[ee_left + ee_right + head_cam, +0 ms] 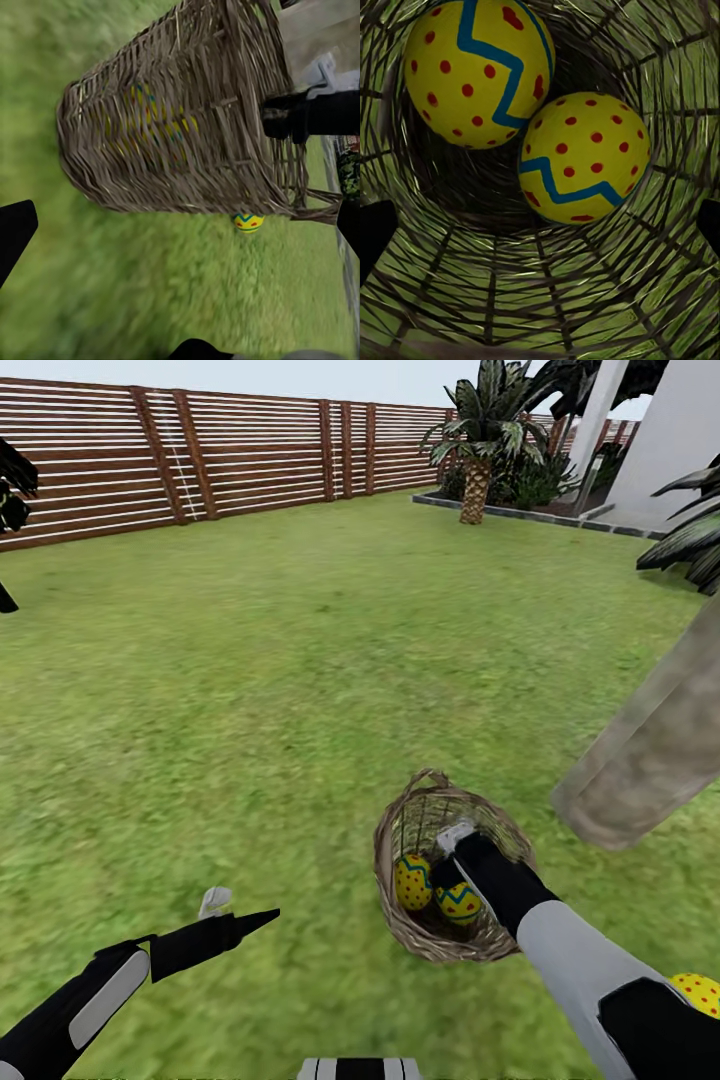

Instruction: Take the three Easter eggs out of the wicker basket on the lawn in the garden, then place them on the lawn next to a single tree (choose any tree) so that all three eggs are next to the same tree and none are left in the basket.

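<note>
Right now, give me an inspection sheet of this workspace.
Surface: mottled green grass lawn, flat.
Job's things: brown woven wicker basket holding two yellow eggs with red dots and blue zigzags; third egg on the grass beside the grey-brown tree trunk.
Clutter: nothing seen.
End effectors: right end effector open, inside the basket above the eggs; left end effector open, empty, over grass.
Cables: nothing seen.
Surroundings: brown slat fence, short palm, white wall.

wicker basket (440, 950): upright on lawn (250, 690) | two Easter eggs (413, 882) inside, touching | third egg (700, 992) on grass
</note>
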{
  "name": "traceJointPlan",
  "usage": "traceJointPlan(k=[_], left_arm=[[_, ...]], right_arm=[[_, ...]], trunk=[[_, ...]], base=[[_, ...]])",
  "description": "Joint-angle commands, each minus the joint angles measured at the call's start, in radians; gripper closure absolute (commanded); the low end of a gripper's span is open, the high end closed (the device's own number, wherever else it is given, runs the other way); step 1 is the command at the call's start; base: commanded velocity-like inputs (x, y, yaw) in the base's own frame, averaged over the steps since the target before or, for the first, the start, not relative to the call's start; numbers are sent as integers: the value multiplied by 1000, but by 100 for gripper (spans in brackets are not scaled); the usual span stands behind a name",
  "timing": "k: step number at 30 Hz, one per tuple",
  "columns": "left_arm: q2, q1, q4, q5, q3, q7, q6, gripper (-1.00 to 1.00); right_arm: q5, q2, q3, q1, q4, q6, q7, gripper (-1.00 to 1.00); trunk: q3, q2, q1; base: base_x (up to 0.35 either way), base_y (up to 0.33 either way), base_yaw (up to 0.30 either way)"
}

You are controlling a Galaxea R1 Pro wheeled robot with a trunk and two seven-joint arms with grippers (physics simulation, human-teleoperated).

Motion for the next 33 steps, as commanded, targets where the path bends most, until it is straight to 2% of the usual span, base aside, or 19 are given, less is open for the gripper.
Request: traceJointPlan(k=[1,7,18,33], left_arm=[[0,0,0,0,0,0,0,-100],[0,0,0,0,0,0,0,-100],[1,0,0,0,0,0,0,-100],[0,0,0,0,0,0,0,-100]], right_arm=[[1,1,5,0,18,-14,0,-100],[5,4,13,0,47,-59,0,-100],[6,4,13,0,48,-68,-1,-100],[3,4,8,0,49,-102,-12,-100]], trunk=[[-2,0,0],[-11,0,0],[-24,0,0],[-48,0,0]], base=[[0,0,0],[33,-20,0],[110,-31,0],[8,0,0]])
